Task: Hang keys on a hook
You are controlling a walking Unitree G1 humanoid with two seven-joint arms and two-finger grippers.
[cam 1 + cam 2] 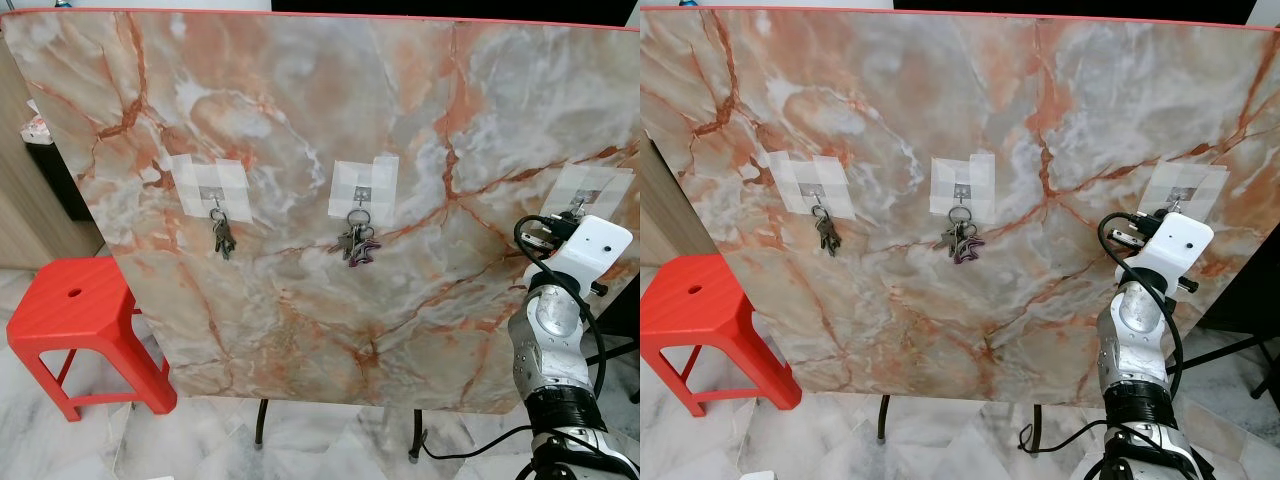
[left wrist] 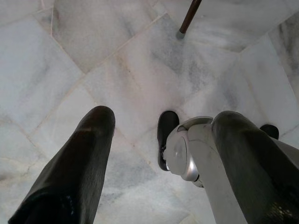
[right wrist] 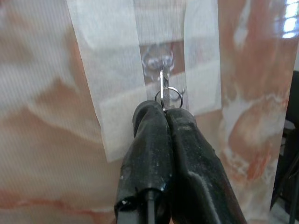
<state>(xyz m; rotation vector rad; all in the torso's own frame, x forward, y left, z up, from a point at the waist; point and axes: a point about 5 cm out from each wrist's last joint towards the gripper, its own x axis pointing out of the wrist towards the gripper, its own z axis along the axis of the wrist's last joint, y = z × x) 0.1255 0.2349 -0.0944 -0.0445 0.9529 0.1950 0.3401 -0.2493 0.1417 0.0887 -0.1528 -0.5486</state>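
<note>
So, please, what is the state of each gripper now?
Left gripper: open, holding nothing.
Right gripper: closed on the key ring at the hook.

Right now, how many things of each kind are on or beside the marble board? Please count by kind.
Taped hooks: 3 (left, middle, right)
Key bunches already hanging: 2 (left, middle)
Key ring held by right hand: 1
Red stool: 1
Total: 7
</note>
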